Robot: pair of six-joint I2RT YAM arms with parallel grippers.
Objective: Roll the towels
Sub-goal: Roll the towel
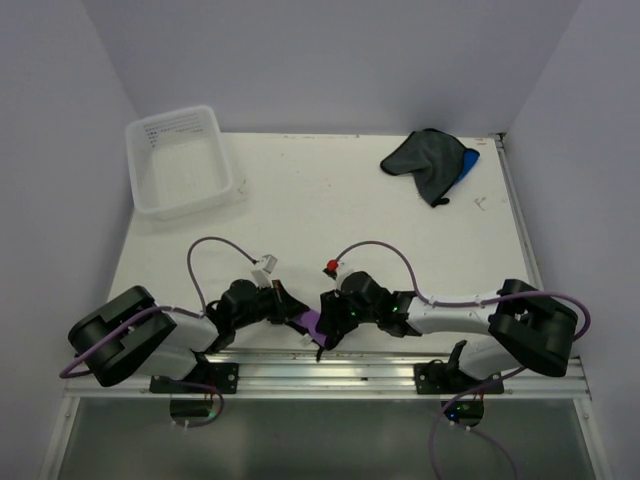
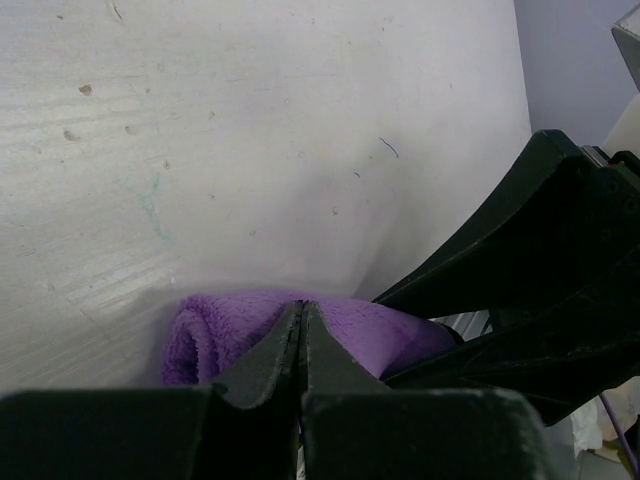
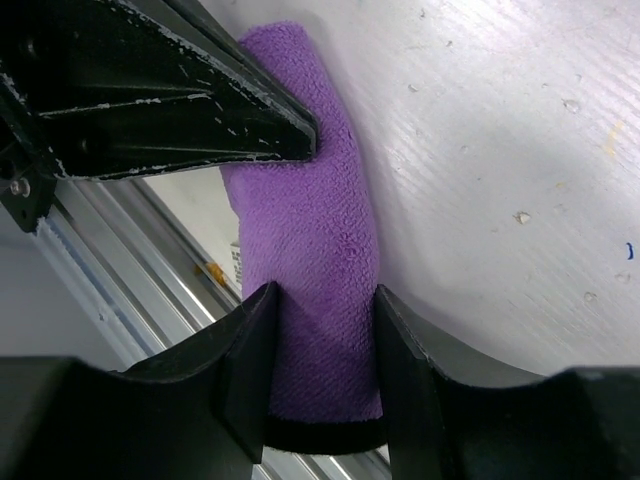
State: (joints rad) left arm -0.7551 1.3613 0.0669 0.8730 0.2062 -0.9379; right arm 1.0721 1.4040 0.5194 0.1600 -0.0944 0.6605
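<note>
The purple towel (image 1: pixel 311 324) lies rolled into a tube at the table's near edge, between the two arms. My right gripper (image 3: pixel 322 300) is closing on one end of the roll (image 3: pixel 305 210), a finger on each side. My left gripper (image 2: pixel 302 310) has its jaws pressed together, tips touching the side of the roll (image 2: pixel 200 335); nothing shows between them. In the right wrist view it (image 3: pixel 300 135) appears as a closed black wedge against the roll. The dark grey-black towel (image 1: pixel 422 160) lies crumpled at the far right, on top of the blue towel (image 1: pixel 469 163).
A clear plastic tub (image 1: pixel 140 175) stands at the far left corner. A metal rail (image 1: pixel 370 368) runs along the near edge right beside the roll. White walls enclose the table at the back and both sides. Cables loop above both wrists.
</note>
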